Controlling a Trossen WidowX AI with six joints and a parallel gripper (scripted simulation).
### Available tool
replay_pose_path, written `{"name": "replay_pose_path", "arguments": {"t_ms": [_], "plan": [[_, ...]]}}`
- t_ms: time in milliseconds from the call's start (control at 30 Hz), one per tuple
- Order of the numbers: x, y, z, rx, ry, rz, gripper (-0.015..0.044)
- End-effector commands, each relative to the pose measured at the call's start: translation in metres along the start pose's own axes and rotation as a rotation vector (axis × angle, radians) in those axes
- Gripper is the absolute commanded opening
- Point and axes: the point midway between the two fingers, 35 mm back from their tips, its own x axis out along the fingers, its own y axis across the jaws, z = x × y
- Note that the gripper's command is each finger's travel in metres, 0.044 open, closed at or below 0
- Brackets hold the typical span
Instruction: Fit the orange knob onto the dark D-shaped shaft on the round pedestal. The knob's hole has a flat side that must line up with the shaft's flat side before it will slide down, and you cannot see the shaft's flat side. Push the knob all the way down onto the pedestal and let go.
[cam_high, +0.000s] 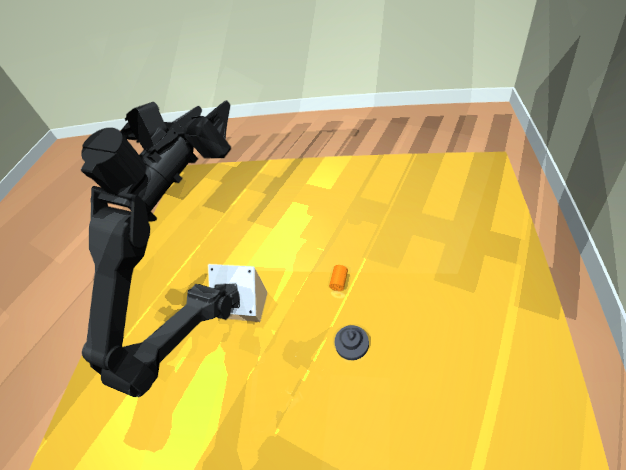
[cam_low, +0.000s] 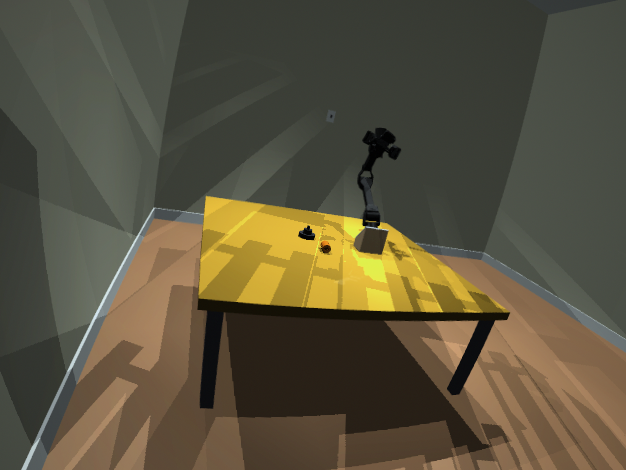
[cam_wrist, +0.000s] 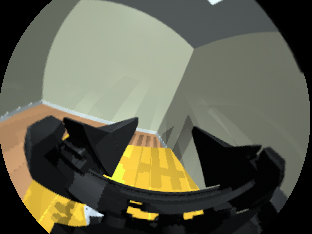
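While one knob (cam_high: 338, 277) (cam_low: 326, 246) apparently lies sideways, one pedestal (cam_high: 351, 343) (cam_low: 306, 233) stands nearby.

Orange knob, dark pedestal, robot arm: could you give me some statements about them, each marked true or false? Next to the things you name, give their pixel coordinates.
1. The knob (cam_high: 338, 277) (cam_low: 325, 246) lies on its side. True.
2. The knob is already on the pedestal (cam_high: 351, 343) (cam_low: 306, 234). False: it lies apart from it, on the table (cam_high: 429, 384) (cam_low: 262, 283).
3. The gripper (cam_high: 214, 118) (cam_low: 382, 145) (cam_wrist: 166, 124) is open. True.
4. The gripper is touching the knob. False: it is raised well away from it.
5. The table top is blue. False: it is yellow.
6. The pedestal is round. True.
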Motion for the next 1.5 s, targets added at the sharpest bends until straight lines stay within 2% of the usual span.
{"name": "replay_pose_path", "arguments": {"t_ms": [0,133,267,433,633,833,1133,1467], "plan": [[0.001,0.0,-0.002,-0.001,0.007,-0.001,0.0426],[0.033,-0.011,-0.043,-0.012,0.173,-0.016,0.044],[0.07,-0.028,-0.118,-0.021,0.446,-0.018,0.044],[0.093,-0.044,-0.226,-0.01,0.816,0.015,0.044],[0.08,-0.045,-0.359,0.006,1.273,0.155,0.044],[0.041,-0.025,-0.456,0.0,1.626,0.412,0.044],[0.032,-0.016,-0.487,0.0,1.66,0.444,0.044],[0.031,-0.015,-0.494,0.0,1.66,0.444,0.044]]}}
